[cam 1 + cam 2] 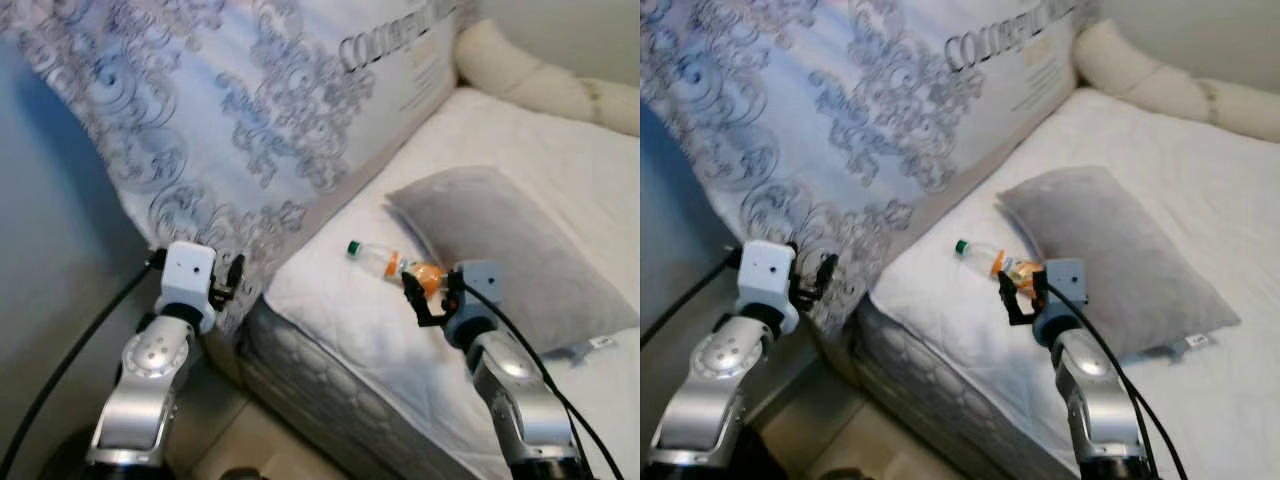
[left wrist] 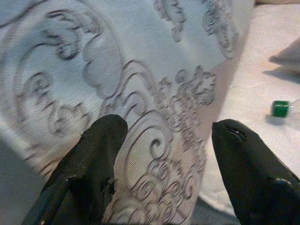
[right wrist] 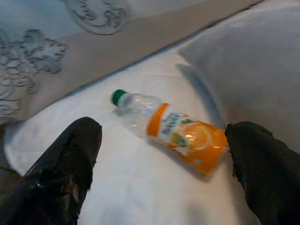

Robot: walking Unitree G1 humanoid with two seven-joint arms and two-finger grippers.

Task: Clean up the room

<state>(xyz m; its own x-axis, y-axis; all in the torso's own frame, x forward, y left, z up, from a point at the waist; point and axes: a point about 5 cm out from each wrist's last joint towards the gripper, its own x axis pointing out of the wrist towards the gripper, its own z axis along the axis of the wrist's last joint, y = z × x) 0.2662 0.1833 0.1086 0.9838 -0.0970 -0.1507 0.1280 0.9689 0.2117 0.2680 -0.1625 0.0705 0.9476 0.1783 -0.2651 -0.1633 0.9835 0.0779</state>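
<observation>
A plastic bottle with a green cap and an orange label lies on its side on the white mattress, against the near corner of a grey pillow. My right gripper hovers open just short of the bottle's orange end. In the right wrist view the bottle lies between and beyond the two black fingers. My left gripper is open at the bed's left edge, facing a large blue-grey patterned bedding pack. The bottle's green cap shows off to one side in the left wrist view.
The patterned bedding pack leans along the bed's left side. A cream bolster lies at the far end of the bed. The quilted mattress side and a strip of floor lie below. Black cables trail from both arms.
</observation>
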